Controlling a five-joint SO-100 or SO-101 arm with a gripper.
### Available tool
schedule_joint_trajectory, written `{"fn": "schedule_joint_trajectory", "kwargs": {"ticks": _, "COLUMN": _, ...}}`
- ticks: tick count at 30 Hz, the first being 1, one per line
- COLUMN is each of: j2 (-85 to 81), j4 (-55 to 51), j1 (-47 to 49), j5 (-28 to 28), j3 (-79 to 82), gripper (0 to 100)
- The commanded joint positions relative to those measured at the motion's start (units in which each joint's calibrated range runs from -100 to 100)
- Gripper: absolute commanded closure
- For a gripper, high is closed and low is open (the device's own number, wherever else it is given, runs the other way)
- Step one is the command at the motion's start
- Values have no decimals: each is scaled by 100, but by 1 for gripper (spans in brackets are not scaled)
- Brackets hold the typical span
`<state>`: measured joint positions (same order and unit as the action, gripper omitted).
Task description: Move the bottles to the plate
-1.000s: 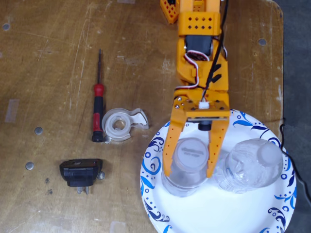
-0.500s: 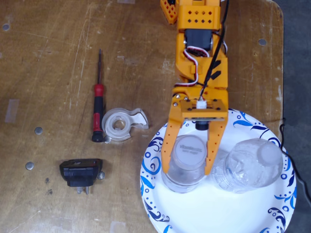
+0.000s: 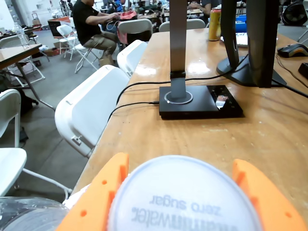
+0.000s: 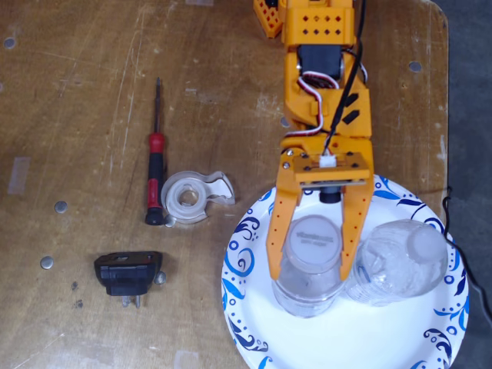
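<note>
End effector: orange two-finger end effector (image 4: pixel 311 270) sits astride the wider bottle (image 4: pixel 309 286), one finger on each side of its white cap (image 4: pixel 311 240); in the wrist view the fingers frame the cap (image 3: pixel 185 197) closely, but whether they press it or stand just clear cannot be told.
Wider bottle: upright on the plate (image 4: pixel 246 261), toward its left half in the fixed view.
Slim bottle: the other clear bottle (image 4: pixel 400 261) stands on the plate too, just beside the right finger, possibly touching the wider one.
Task state: judging by this, both bottles are already on the plate; what remains looks like letting go and lifting clear.
Handling: clear thin plastic, probably light and easily tipped; smooth walls likely slippery. Best hold is below the cap at the neck or shoulder.
Risk: the right finger could nudge the neighbouring bottle.
Surface: wooden surface (image 4: pixel 92 61) carrying a red-handled screwdriver (image 4: pixel 156 157), tape dispenser ring (image 4: pixel 192 197) and a small black device (image 4: pixel 127 274), all well left of the plate.
</note>
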<state>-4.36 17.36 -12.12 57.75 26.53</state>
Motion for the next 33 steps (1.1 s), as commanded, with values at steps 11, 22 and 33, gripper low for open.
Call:
{"fn": "schedule_joint_trajectory", "kwargs": {"ticks": 11, "j2": -213, "j4": -39, "j1": -162, "j5": -11, "j3": 23, "gripper": 85}}
{"fn": "schedule_joint_trajectory", "kwargs": {"ticks": 22, "j2": -247, "j4": -22, "j1": 21, "j5": -16, "j3": 41, "gripper": 62}}
{"fn": "schedule_joint_trajectory", "kwargs": {"ticks": 33, "j2": -255, "j4": 39, "j1": -1, "j5": -16, "j3": 32, "gripper": 60}}
